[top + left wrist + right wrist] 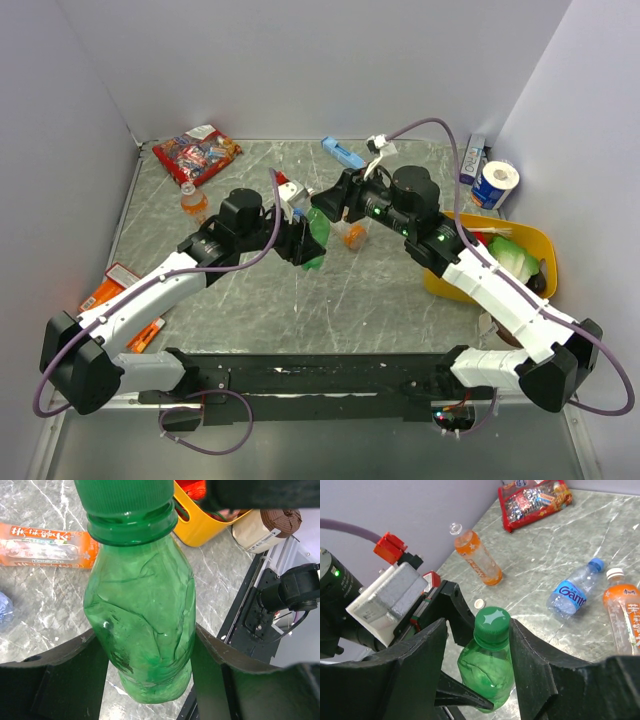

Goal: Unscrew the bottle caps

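Observation:
The green bottle [316, 240] is held up off the table, and my left gripper [145, 635] is shut on its crumpled body [140, 610]. Its green cap [492, 626] sits between the fingers of my right gripper [477, 627]. The right finger touches the cap and a gap shows at the left finger, so that gripper is open. An orange bottle [477, 560] stands near the wall with a small white cap [479, 603] loose beside it. A clear bottle with a blue label [572, 594] and a second orange bottle [625, 612] lie side by side on the table.
A red snack bag [196, 153] lies at the back left. A yellow basket [500, 262] of produce stands on the right, with a tape roll [495, 184] behind it. An orange packet [105, 290] lies by the left wall.

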You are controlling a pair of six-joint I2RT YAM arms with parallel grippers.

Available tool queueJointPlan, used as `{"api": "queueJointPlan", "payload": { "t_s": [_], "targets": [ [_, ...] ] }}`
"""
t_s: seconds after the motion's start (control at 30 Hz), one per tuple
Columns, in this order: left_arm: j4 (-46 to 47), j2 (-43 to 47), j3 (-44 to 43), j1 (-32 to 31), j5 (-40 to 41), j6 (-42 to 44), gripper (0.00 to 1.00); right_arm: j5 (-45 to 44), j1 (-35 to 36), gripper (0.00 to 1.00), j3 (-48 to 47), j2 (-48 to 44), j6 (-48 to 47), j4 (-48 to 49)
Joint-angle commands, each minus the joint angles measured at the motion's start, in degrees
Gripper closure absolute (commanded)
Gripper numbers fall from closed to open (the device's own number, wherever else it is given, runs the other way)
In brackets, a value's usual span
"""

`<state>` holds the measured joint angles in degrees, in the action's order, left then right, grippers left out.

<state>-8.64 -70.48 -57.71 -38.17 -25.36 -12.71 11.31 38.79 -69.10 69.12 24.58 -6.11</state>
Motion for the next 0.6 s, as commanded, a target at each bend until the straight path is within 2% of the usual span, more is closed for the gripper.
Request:
{"api": "queueJointPlan", "payload": {
  "t_s": [0.0, 0.57],
  "targets": [
    [0.4, -0.2, -2.7, -0.7, 1.3, 1.0, 0.59, -1.0, 0.7, 0.41, -3.2, 0.1, -0.4, 1.1],
    [0.4, 0.1, -2.5, -1.6, 2.2, 1.4, 0.59, 1.1, 0.8, 0.43, -6.6, 4.7, 0.6, -1.2]
  ]
}}
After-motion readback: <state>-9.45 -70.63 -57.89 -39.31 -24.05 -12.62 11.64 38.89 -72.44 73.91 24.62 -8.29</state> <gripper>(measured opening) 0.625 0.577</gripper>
